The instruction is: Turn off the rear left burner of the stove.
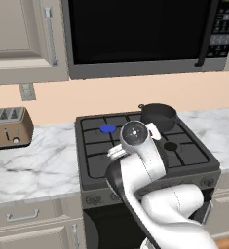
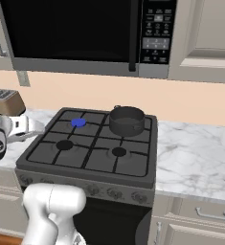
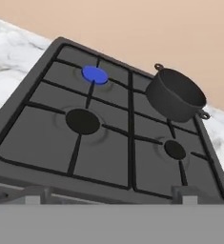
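The dark grey stove (image 1: 135, 146) (image 2: 92, 148) (image 3: 108, 138) stands under the microwave. Its rear left burner (image 1: 107, 129) (image 2: 78, 123) (image 3: 95, 74) shows a bright blue disc between black grate bars. A row of small round knobs (image 2: 115, 193) (image 1: 94, 198) runs along the stove's front. My gripper (image 3: 109, 195) hovers above the stove's front edge, looking back over the grates. Its two fingertips (image 3: 35, 194) stand far apart at the bottom of the hand view, open with nothing between them. In the right base view the hand (image 2: 25, 127) sits off the stove's left front corner.
A dark pot (image 1: 157, 116) (image 2: 127, 119) (image 3: 175, 95) sits on the rear right burner. A black microwave (image 1: 135, 34) (image 2: 75, 28) hangs above. A toaster (image 1: 9, 127) (image 2: 4, 98) stands on the marble counter (image 1: 38, 170) (image 2: 195, 158) to the left.
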Controlling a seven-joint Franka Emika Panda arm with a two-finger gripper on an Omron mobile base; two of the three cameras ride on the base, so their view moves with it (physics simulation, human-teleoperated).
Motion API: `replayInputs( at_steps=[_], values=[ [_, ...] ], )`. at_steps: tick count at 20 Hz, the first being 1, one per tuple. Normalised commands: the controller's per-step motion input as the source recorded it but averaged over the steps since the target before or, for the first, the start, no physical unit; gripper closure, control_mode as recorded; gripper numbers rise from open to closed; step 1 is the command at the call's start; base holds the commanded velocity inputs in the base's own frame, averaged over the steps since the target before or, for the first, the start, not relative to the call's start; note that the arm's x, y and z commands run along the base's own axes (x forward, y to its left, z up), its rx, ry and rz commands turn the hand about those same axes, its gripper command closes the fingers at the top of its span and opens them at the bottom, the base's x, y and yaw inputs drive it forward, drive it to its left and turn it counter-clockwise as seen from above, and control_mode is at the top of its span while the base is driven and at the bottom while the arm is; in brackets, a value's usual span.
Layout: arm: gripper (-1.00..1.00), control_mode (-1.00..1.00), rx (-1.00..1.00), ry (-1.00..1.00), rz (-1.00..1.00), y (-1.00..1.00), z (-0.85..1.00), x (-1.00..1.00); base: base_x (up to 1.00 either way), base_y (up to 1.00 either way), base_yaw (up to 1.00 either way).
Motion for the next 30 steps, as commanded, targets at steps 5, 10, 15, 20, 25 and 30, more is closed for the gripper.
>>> replayInputs(
  at_steps=[5,10,15,20,25,30],
  values=[
    [-1.00,-1.00,-0.18,-0.10,0.06,0.32,-0.31,-0.04,0.00,0.00,0.00],
    [-1.00,-1.00,-0.15,-0.07,0.06,0.21,-0.33,0.00,0.00,0.00,0.00],
    [-1.00,-1.00,-0.18,-0.11,0.08,0.24,-0.42,0.00,0.00,0.00,0.00],
    [-1.00,-1.00,-0.06,-0.15,0.07,0.02,-0.41,-0.12,0.00,0.00,0.00],
    [-1.00,-1.00,-0.01,-0.18,0.01,0.00,-0.56,-0.12,0.00,0.00,0.00],
    [-1.00,-1.00,0.01,-0.11,0.00,0.00,-0.48,0.00,0.00,0.00,0.00]
  ],
)
